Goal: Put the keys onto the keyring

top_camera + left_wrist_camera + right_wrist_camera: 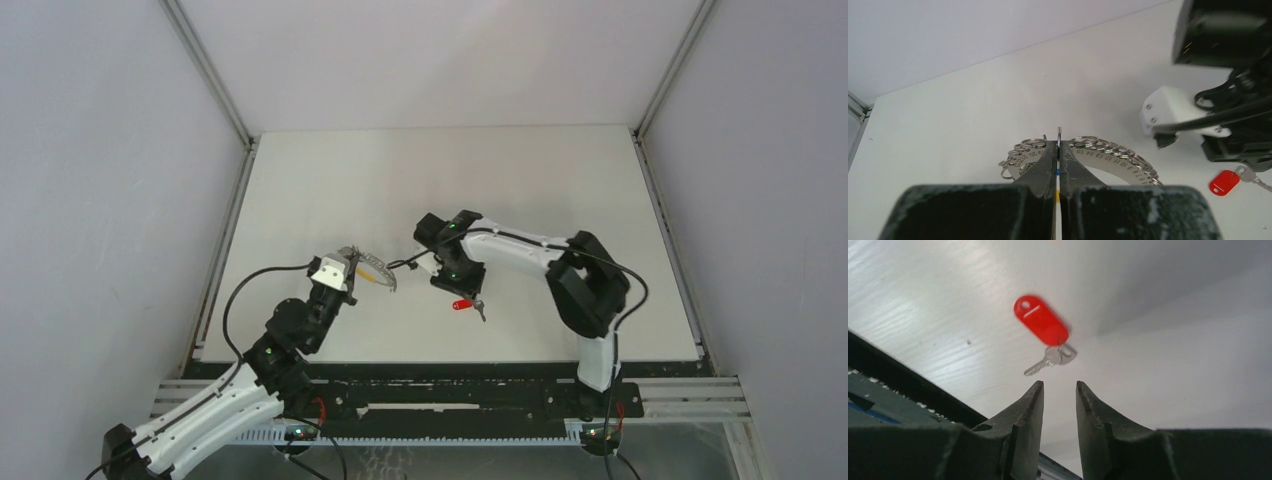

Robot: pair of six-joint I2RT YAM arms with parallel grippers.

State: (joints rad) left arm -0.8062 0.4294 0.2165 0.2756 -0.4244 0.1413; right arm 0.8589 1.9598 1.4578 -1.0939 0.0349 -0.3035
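At left, the left gripper (1059,146) clenches its fingers (1045,165) on the keyring (1108,155), a curved, numbered metal strip hung with small split rings, pinching one thin upright piece of it so the strip fans out flat in front and, by the look of it, is steadied for threading; blue and yellow slivers (1056,172) show in the seam between the fingers, possibly key heads, though too little is visible to be sure. The keyring is held high over the white bench (400,170), pointing towards the other arm. At right, the right gripper (1059,385) hangs just above the red key (1040,320), which lies loose on the bench with its silver blade angled back towards the fingers (1030,405); these stand released, a narrow gap between them and nothing in it. The red key sits near the keyring but apart from it, not yet picked up, so the right arm appears lined up to close on it and carry it across
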